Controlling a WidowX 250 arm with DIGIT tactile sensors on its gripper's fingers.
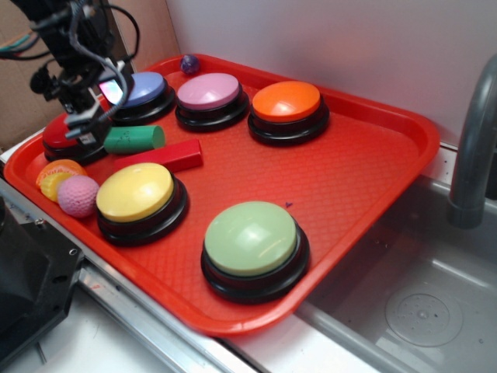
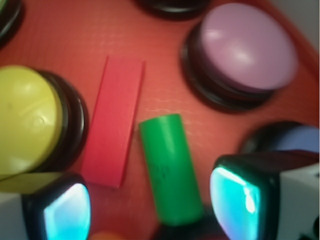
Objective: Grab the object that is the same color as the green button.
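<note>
The gripper (image 2: 150,200) hangs released, its 2 fingers astride the near end of the green cylinder (image 2: 170,167), which lies on the red tray (image 1: 365,171) beside the red block (image 2: 114,127); light, rigid, likely to roll, so pinch across its middle.

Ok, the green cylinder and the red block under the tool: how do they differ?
The green cylinder is round-sided; the red block is flat and rectangular. The cylinder looks shorter and thicker, the block longer and flatter. In the wrist view the cylinder's near end runs between the fingers of the open tool, while the block lies left of centre. Both lie flat on the red tray, side by side.
</note>
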